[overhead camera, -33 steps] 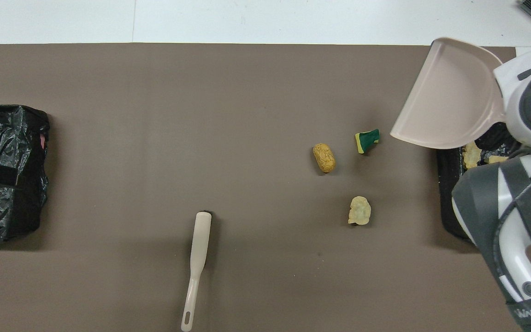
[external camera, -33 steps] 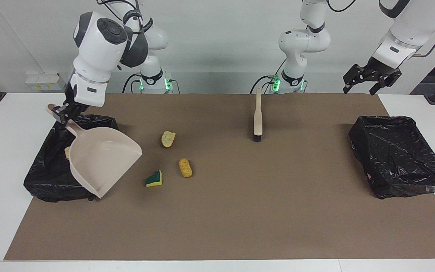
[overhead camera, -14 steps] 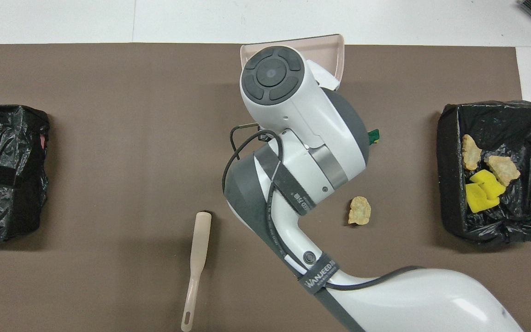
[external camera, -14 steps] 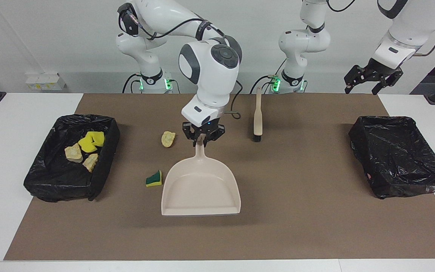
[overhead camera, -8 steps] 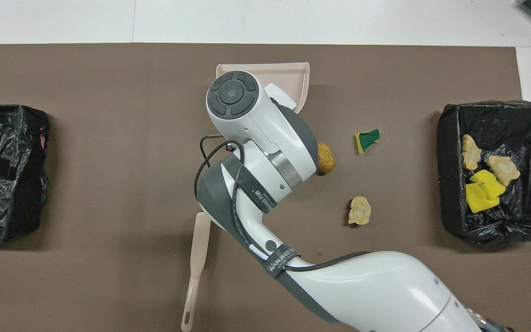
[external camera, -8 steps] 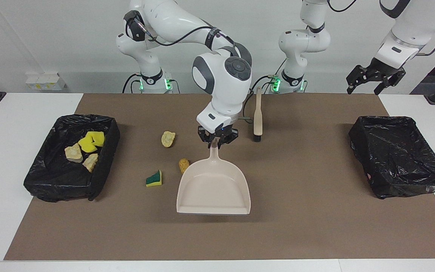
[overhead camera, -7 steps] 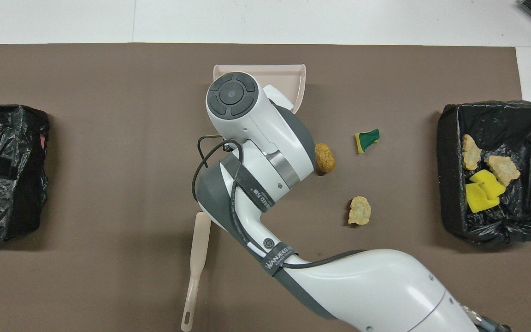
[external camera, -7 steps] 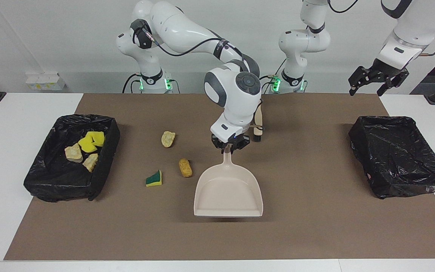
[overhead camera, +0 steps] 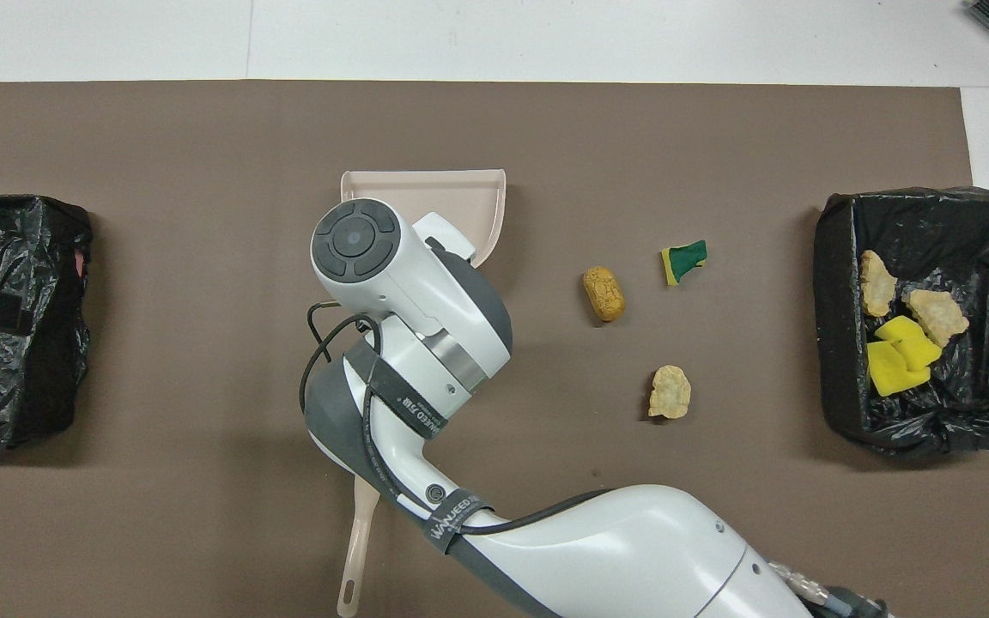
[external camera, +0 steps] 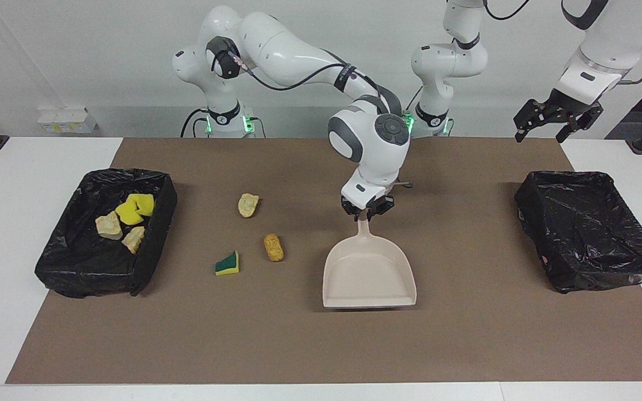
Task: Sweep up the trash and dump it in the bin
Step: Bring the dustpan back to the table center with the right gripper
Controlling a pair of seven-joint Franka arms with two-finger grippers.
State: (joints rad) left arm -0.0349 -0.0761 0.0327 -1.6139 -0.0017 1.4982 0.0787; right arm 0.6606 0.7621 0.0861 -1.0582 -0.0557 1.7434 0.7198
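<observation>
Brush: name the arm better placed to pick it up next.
Left. The left gripper is open and free; the right gripper is shut on the dustpan handle, its arm covering the brush.

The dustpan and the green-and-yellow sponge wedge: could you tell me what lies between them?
One golden bread-like piece lies between the dustpan and the sponge wedge, shown in both views.

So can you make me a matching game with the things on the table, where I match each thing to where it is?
Things:
1. beige plastic dustpan
2. bright yellow sponge chunks
3. green-and-yellow sponge wedge
4. beige brush with a long handle

Places:
A. inside the black-lined bin at the right arm's end
B. partly hidden under the right arm
C. held by its handle in the right end effector
D. on the brown mat, beside the golden bread-like piece

Pairs: 1-C, 2-A, 3-D, 4-B
</observation>
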